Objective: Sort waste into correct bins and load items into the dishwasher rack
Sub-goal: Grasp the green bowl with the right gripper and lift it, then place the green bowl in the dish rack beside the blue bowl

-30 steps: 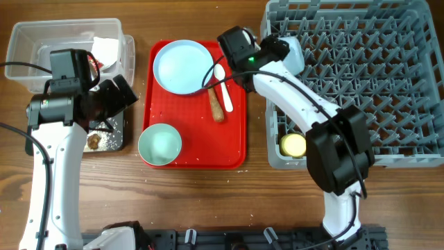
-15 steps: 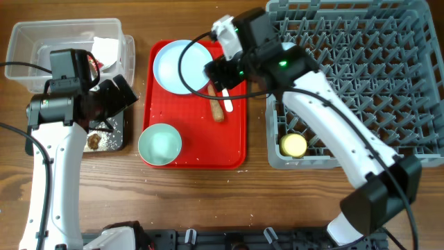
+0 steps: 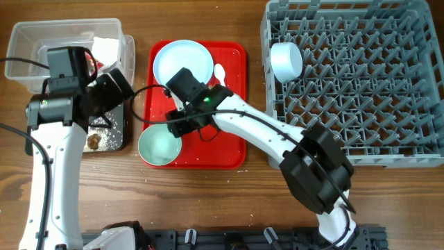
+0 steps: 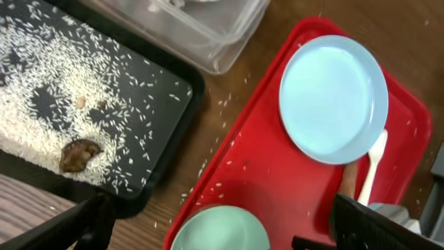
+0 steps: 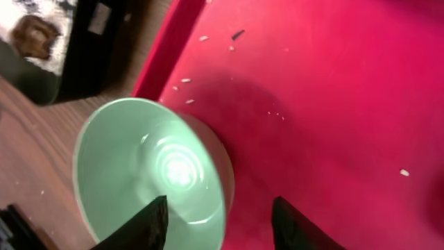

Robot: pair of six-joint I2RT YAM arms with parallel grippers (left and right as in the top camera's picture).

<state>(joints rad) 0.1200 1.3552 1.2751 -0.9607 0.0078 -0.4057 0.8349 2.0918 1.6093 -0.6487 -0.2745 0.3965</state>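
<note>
My right gripper (image 5: 222,226) is open, its two fingers on either side of the right rim of the mint green bowl (image 5: 149,167), which sits at the front left of the red tray (image 3: 232,142). The pale blue plate (image 3: 182,64) and the white spoon (image 3: 220,71) lie at the back of the tray. A brown stick (image 4: 347,182) shows partly beside the spoon. The blue-white bowl (image 3: 286,60) rests in the grey rack (image 3: 361,83). My left gripper (image 4: 222,232) is open and empty above the black tray (image 4: 173,149). The yellow cup is hidden.
The black tray holds scattered rice (image 4: 41,118) and a brown lump (image 4: 78,154). The clear tub (image 3: 28,38) at the back left holds a white napkin (image 3: 107,48) and a bit of red wrapper (image 3: 105,64). Rice grains lie on the wood and the red tray.
My right arm has swung left from the rack, across the plate and spoon, down to the mint green bowl. The blue-white bowl stays in the rack. The left arm has barely moved.
</note>
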